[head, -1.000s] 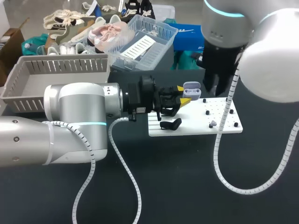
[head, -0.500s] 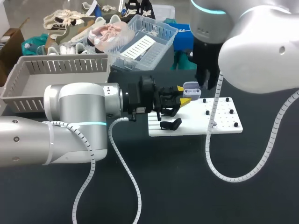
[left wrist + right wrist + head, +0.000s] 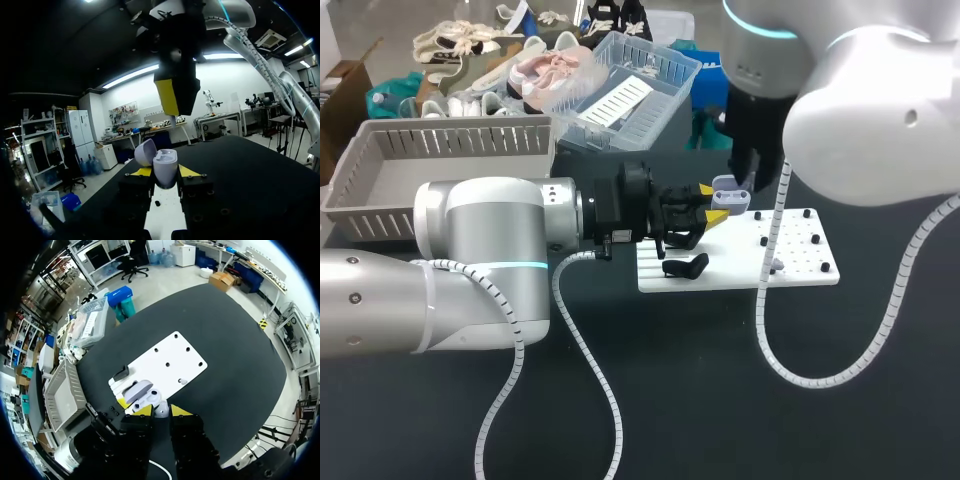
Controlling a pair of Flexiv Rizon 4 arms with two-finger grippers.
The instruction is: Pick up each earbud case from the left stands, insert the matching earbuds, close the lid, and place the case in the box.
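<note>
My left gripper (image 3: 711,207) is shut on a lavender earbud case (image 3: 730,197), held upright over the white board's (image 3: 800,272) far left part. In the left wrist view the case (image 3: 165,168) sits between the yellow fingertips (image 3: 141,172) with its lid (image 3: 145,151) swung open. My right gripper (image 3: 748,184) hangs directly above the case, pointing down. Seen from the right wrist, its fingers (image 3: 144,410) are shut on a small white earbud (image 3: 161,412), with the open case (image 3: 146,399) just below. A second earbud (image 3: 775,266) lies on the board.
A black stand (image 3: 686,266) sits on the board's left part, and several black pegs (image 3: 817,240) stick up on its right. A grey basket (image 3: 380,165) stands at the far left. Behind the board is a clear plastic crate (image 3: 665,62).
My right arm has swung left from over the board's right part and now hangs over the open case. The left arm and the case have stayed still.
</note>
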